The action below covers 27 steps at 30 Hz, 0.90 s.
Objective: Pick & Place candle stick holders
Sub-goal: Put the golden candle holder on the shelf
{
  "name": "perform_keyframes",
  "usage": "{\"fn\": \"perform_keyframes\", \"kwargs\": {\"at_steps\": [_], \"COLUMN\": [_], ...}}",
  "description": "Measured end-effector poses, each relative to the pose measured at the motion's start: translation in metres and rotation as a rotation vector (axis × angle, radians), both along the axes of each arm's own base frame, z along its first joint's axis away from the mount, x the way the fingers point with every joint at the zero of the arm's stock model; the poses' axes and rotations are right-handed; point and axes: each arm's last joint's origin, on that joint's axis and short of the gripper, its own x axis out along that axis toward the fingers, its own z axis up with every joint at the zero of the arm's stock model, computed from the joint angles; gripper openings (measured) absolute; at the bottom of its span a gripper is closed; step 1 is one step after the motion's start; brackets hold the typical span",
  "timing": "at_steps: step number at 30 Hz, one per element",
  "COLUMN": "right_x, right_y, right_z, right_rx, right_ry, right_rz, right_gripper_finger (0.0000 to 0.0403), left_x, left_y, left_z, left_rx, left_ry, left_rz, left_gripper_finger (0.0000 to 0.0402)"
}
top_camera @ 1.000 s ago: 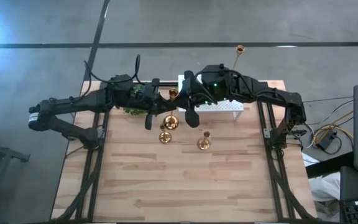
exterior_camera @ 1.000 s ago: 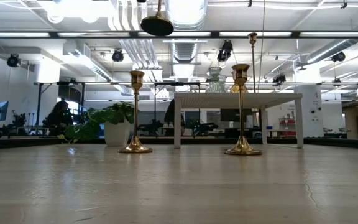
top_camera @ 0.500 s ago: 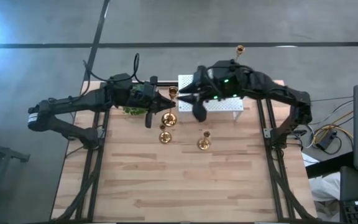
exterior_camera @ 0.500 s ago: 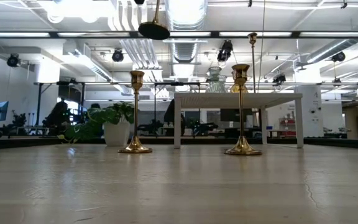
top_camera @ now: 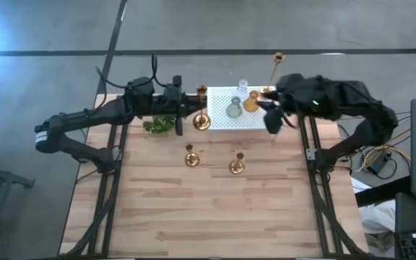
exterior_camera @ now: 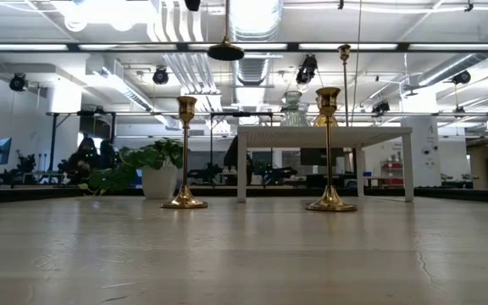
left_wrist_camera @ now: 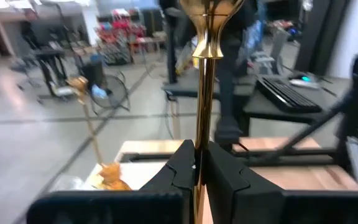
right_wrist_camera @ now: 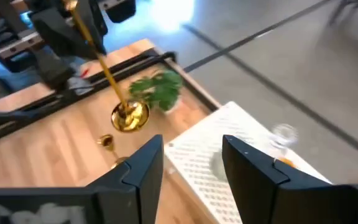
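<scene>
Tabletop — left gripper pinches lifted candlestick (stem).

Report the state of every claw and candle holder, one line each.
Left claw: shut on the stem of a shiny gold metal candlestick, held off the table.
Right claw: open, empty.
Two gold round-based candlesticks: upright on the wooden table.
Bulbous glass holders, amber, pale green, clear: standing on the white perforated stand.

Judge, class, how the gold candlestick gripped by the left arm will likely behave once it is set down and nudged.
The candlestick has a slim, tall stem on a round base, so a push up high would probably tip it. Its polished metal looks slippery and rigid; the left gripper clamps only the thin stem, so it could slide or swing.
</scene>
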Motion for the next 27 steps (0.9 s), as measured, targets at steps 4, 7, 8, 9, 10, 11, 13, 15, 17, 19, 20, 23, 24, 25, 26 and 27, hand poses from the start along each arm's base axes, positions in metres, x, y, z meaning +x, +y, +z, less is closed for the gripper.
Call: {"fn": "perform_keyframes", "kwargs": {"at_steps": [4,7,8,9,10,11,13,15,17,19,20,23,24,25,26,27], "right_x": [-0.025,-0.038,-0.040,-0.043,-0.045,-0.048,-0.054,-0.060,-0.064,-0.069,-0.072,-0.080,-0.081,-0.083,-0.084,-0.086], "right_y": [0.014,0.021,0.022,0.023,0.024,0.025,0.025,0.026,0.027,0.028,0.028,0.029,0.029,0.029,0.029,0.028], "right_z": [0.002,-0.005,-0.009,-0.014,-0.018,-0.023,-0.032,-0.042,-0.051,-0.060,-0.064,-0.074,-0.077,-0.080,-0.083,-0.086], "right_rx": [-0.053,-0.066,-0.061,-0.052,-0.042,-0.032,-0.020,-0.015,-0.001,0.011,0.015,0.019,0.017,0.018,0.018,0.013], "right_ry": [-0.042,-0.057,-0.054,-0.053,-0.053,-0.056,-0.063,-0.067,-0.069,-0.077,-0.084,-0.102,-0.105,-0.105,-0.106,-0.106], "right_rz": [-0.085,-0.123,-0.131,-0.142,-0.154,-0.167,-0.200,-0.226,-0.242,-0.260,-0.269,-0.291,-0.299,-0.302,-0.307,-0.312], "right_gripper_finger": [0.0140,0.0127,0.0123,0.0120,0.0116,0.0113,0.0107,0.0101,0.0095,0.0090,0.0087,0.0080,0.0077,0.0075,0.0073,0.0070], "left_x": [0.006,0.013,0.015,0.017,0.020,0.022,0.026,0.030,0.033,0.036,0.037,0.040,0.041,0.043,0.045,0.046], "left_y": [0.019,0.037,0.043,0.048,0.054,0.060,0.071,0.080,0.090,0.098,0.102,0.113,0.117,0.120,0.124,0.127], "left_z": [-0.002,-0.007,-0.010,-0.012,-0.015,-0.017,-0.023,-0.027,-0.031,-0.035,-0.037,-0.044,-0.047,-0.050,-0.054,-0.057], "left_rx": [0.019,0.022,0.022,0.021,0.018,0.010,-0.001,-0.002,-0.001,0.004,0.007,0.004,0.000,-0.005,-0.011,-0.019], "left_ry": [-0.039,-0.051,-0.050,-0.055,-0.058,-0.060,-0.069,-0.088,-0.106,-0.121,-0.126,-0.136,-0.134,-0.135,-0.134,-0.128], "left_rz": [0.060,0.104,0.118,0.125,0.138,0.148,0.163,0.163,0.174,0.186,0.194,0.213,0.219,0.223,0.227,0.227], "left_gripper_finger": [0.0020,0.0020,0.0020,0.0020,0.0020,0.0020,0.0020,0.0020,0.0020,0.0020,0.0020,0.0020,0.0020,0.0020,0.0020,0.0020]}}
